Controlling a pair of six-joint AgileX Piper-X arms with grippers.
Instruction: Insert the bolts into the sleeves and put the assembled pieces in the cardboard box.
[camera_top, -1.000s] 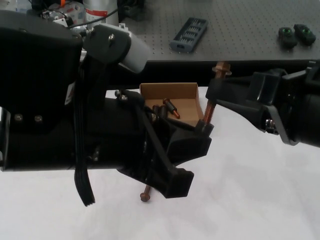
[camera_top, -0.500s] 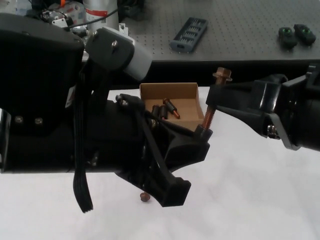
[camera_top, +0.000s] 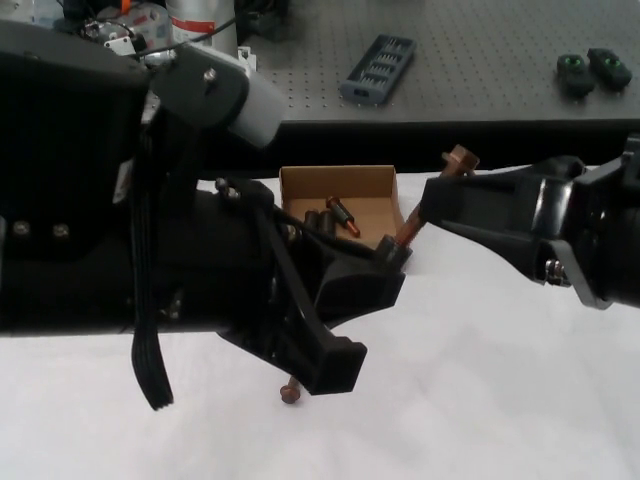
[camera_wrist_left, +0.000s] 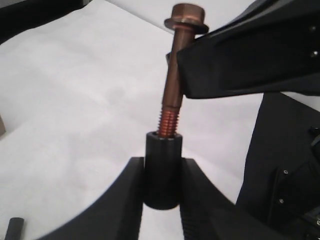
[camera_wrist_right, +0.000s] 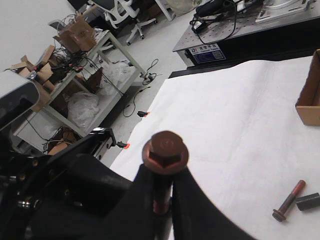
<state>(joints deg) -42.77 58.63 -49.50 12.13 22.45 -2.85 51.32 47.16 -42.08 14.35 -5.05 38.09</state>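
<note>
- Left gripper (camera_wrist_left: 161, 197): closed narrowly on a black sleeve (camera_wrist_left: 161, 167), which is clamped upright between the two fingers (camera_wrist_left: 122, 205) in the left wrist view
- Right gripper (camera_wrist_right: 161, 202): closed on a copper bolt (camera_wrist_right: 165, 151), gripped on the shank just below the hexagonal head
- Bolt and sleeve: the threaded tip of the bolt (camera_wrist_left: 172, 85) is seen just inside the sleeve's mouth; most of the shank is left exposed above it. In the high view the bolt (camera_top: 458, 160) is tilted, with its head leaning toward the right arm
- Position: the joined pair is held above the white sheet (camera_top: 500, 380), just beside the near right corner of the cardboard box (camera_top: 340, 178); whether it is over the box wall or just outside it cannot be told
- Cardboard box: open-topped, set at the far edge of the sheet. Several dark pieces with copper ends (camera_top: 335, 220) are lying inside
- On the sheet: a loose bolt (camera_wrist_right: 289, 200) is lying flat with a loose sleeve (camera_wrist_right: 307, 201) close by its threaded end, both well apart from the box
- Behind the sheet: a dark perforated bench (camera_top: 480, 60) with a blue rack (camera_top: 378, 65) on it
</note>
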